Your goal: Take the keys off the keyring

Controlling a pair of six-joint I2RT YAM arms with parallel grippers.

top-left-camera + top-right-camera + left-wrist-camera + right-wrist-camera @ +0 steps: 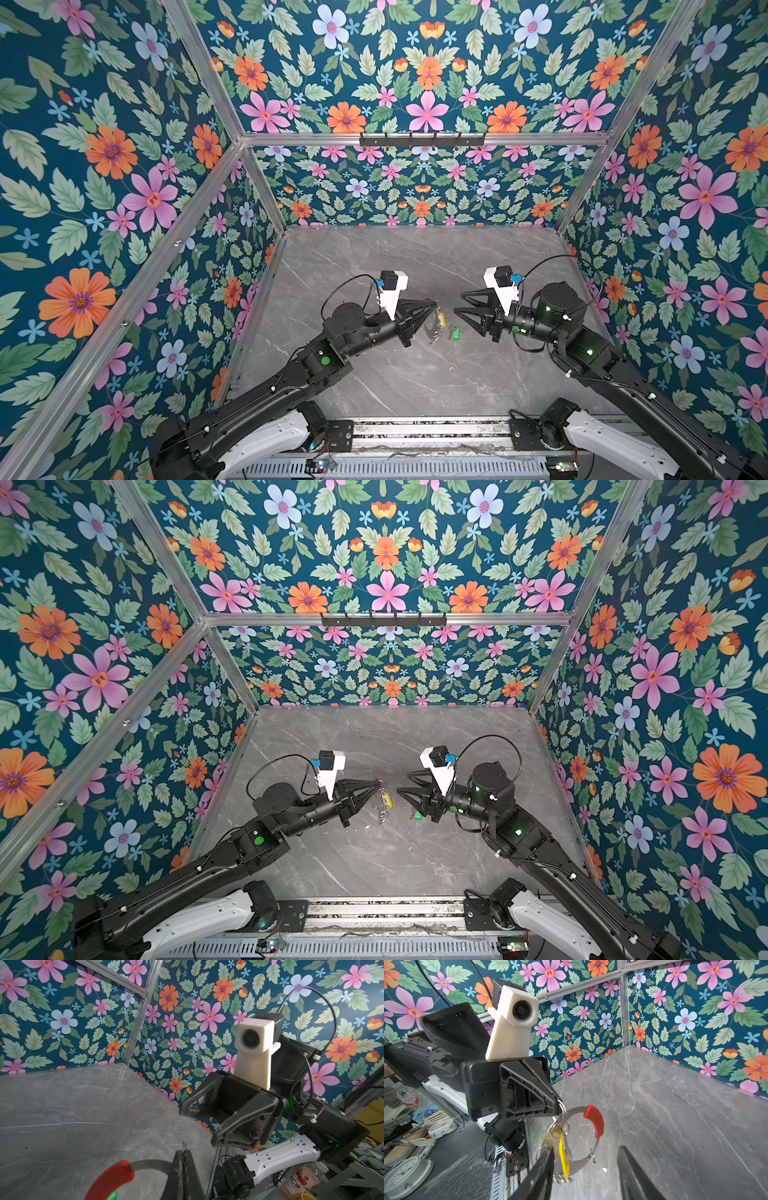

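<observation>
- Fingers (pixel 529 1093) of left gripper (pixel 558 1106) pinched on a small silver ring of large dark grey metal hoop keyring with red arc (pixel 595 1122); silver yellow-tagged key (pixel 563 1153) hangs on it.
- Right gripper (pixel 458 302) spread apart, holding nothing.
- Silver green-tagged key (pixel 456 333) on grey table (pixel 415 374), mid-frame in a top view.
- Orange drink bottle (pixel 299 1180), lower right: label unreadable.

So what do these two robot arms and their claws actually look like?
The left arm and right arm are black and jointed, with white shells near the base and green indicator dots. The left gripper and right gripper each have two black, triangular, open-framed fingers. A white camera housing sits above each, trailing a thin black cable.
</observation>
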